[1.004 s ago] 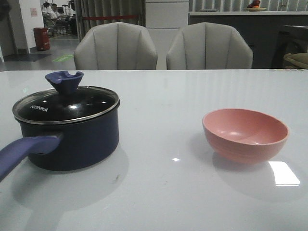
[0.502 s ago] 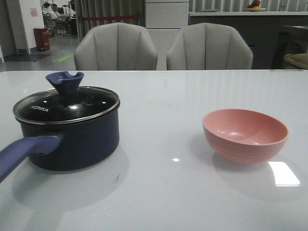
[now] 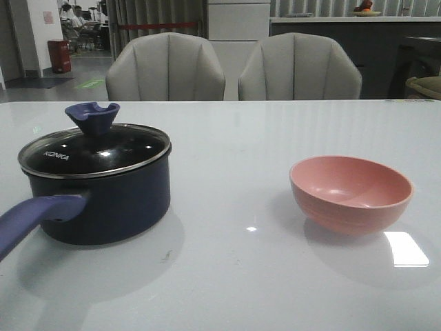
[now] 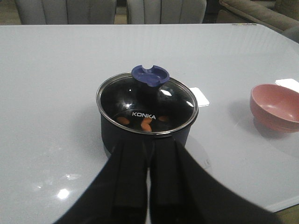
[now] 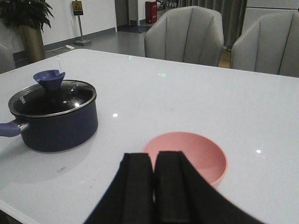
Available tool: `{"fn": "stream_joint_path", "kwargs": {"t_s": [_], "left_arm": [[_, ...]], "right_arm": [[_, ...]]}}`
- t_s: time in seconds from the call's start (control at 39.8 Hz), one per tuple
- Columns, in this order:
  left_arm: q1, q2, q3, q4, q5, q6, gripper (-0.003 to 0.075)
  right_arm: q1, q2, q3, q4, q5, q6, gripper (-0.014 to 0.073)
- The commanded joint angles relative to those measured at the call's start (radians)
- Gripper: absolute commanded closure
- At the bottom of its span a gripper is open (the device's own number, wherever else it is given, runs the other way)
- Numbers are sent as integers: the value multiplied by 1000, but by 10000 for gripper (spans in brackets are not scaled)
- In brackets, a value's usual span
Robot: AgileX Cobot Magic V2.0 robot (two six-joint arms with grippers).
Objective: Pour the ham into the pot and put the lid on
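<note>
While both of my arms sit back from the work, the wide glossy white table (image 3: pixel 227 276) fills the scene, with two grey padded chairs (image 3: pixel 165 67) along its far edge.

On the left half of the table stands the dark navy round saucepan (image 3: pixel 103 203), its long purple-blue handle (image 3: pixel 34 217) reaching toward the near left corner. It is the widest vessel here. Seated flat on its rim is the round dark glass lid (image 3: pixel 93 152) with a steel edge, a blue flared notched knob (image 3: pixel 92 117) rising from its middle and white "KONKA" lettering near the front. Through the glass, my left wrist camera shows the ham (image 4: pixel 146 123): a few small orange-pink diced chunks lying on the black floor of the pot, toward its near side.

Well apart on the right half of the table sits the pink round bowl (image 3: pixel 351 193), upright; its inside looks bare in the front and right wrist views.

My left gripper (image 4: pixel 148 186) hangs just on the near side of the pot, its two black fingers (image 4: pixel 128 186) pressed together with only a thin seam between them, holding nothing. My right gripper (image 5: pixel 153 191) hovers on the near side of the pink bowl, its fingers (image 5: pixel 135 191) likewise closed against each other and empty.
</note>
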Motion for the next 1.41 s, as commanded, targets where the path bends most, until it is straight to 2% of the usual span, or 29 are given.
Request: {"fn": "stream_joint_path", "kwargs": {"t_s": [0.0, 0.25, 0.38, 0.63, 0.78, 0.88, 1.0, 1.38], "left_arm": [[-6, 8, -27, -3, -79, -10, 601], [-6, 8, -22, -3, -79, -10, 601], [31, -18, 11, 1, -92, -10, 601], [214, -180, 191, 51, -302, -10, 601], [264, -229, 278, 93, -373, -10, 601], [267, -229, 318, 109, -418, -10, 601], [267, -229, 377, 112, -560, -10, 601], [267, -229, 374, 112, -572, -10, 601]], "right_arm": [[0, 10, -28, 11, -74, -11, 433], [0, 10, -28, 11, -74, -11, 433], [0, 10, -28, 11, -74, -11, 433], [0, 10, -28, 11, -74, -11, 433], [0, 10, -28, 11, -74, -11, 433], [0, 10, -28, 11, -74, -11, 433], [0, 10, -28, 11, -74, -11, 433], [0, 10, -28, 11, -74, -11, 433]]}}
